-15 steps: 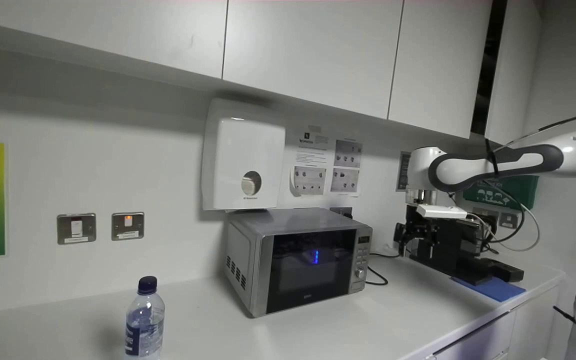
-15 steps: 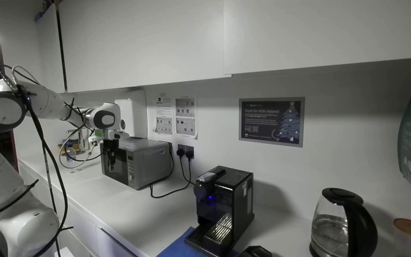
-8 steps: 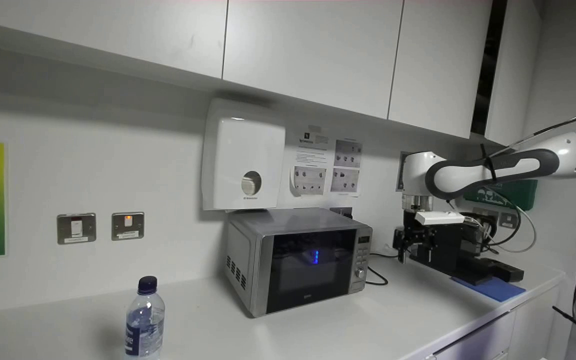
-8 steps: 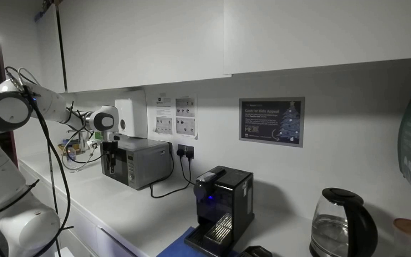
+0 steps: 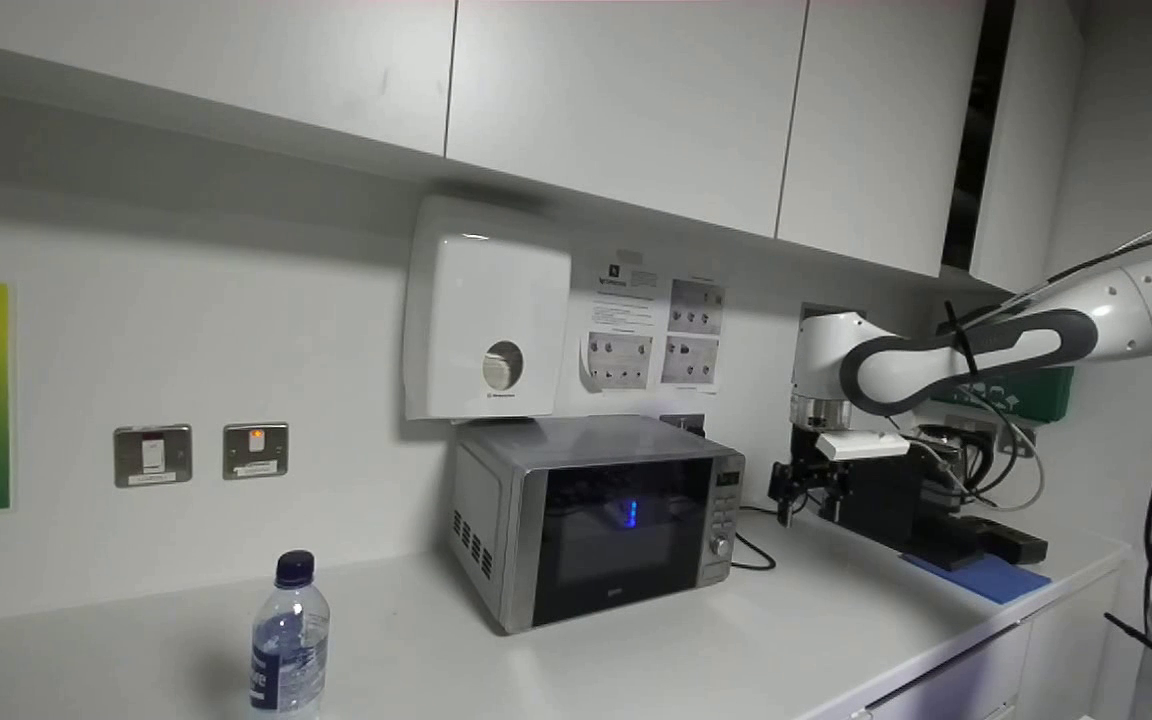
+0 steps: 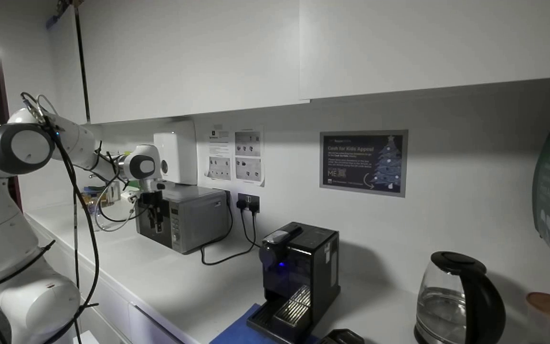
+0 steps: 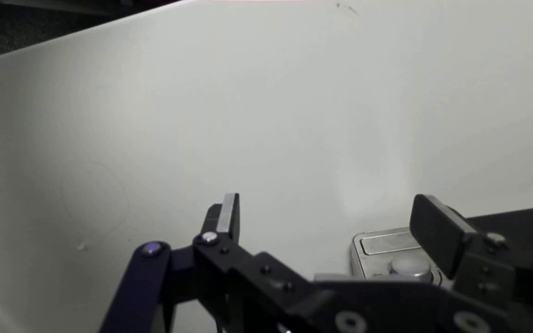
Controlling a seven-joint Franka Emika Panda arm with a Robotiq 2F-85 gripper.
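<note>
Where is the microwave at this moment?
In an exterior view, the microwave stands near the picture's centre on the white counter, below the white wall dispenser. The bottle is picture-left of it, the open gripper picture-right.

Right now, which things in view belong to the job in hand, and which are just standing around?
Likely involved:
open, empty gripper
microwave, the appliance nearest it

Likely just around:
plastic bottle
coffee machine
kettle
wall-mounted dispenser

a white counter (image 5: 696, 650) carries microwave (image 5: 601, 530), bottle (image 5: 290, 640), kettle (image 6: 454, 301).
</note>
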